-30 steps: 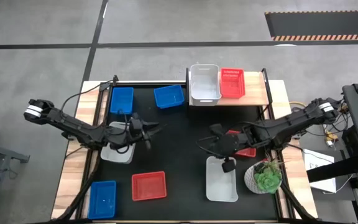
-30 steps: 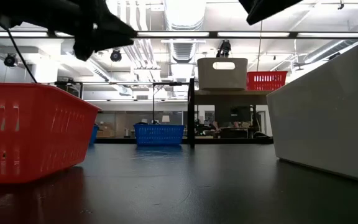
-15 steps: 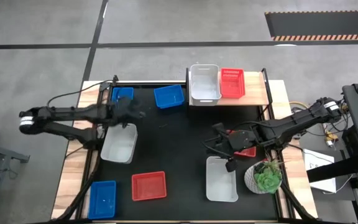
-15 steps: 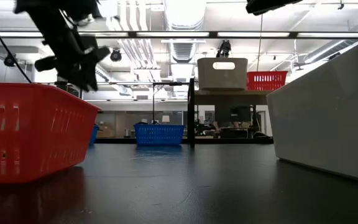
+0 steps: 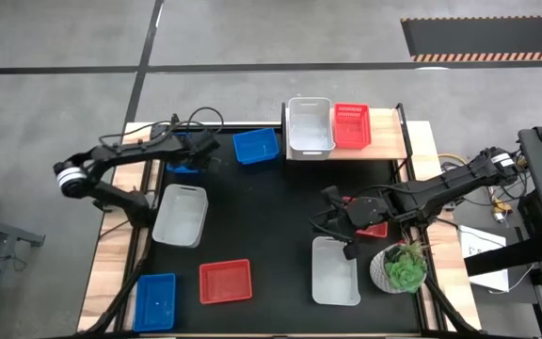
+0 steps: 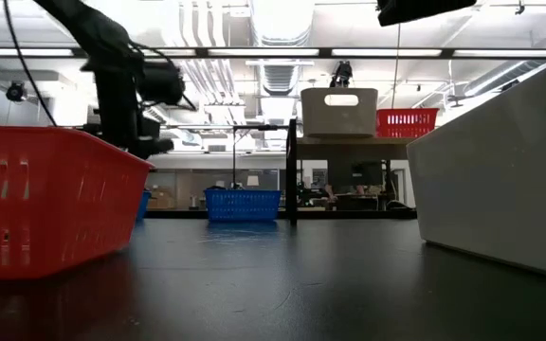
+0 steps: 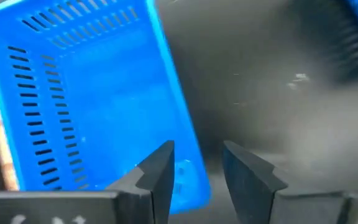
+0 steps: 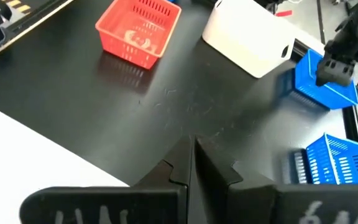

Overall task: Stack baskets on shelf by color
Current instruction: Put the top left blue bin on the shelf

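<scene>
Just beside left pincer (image 7: 196, 168), blue basket (image 7: 92, 93)

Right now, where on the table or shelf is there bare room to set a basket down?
The shelf is bare right of the red basket. The black tabletop is bare mid-table, between the white basket and the right pincer. It is crowded near the plant.

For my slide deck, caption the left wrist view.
Left gripper, fingers open, poised at the rim of a blue basket.
</scene>
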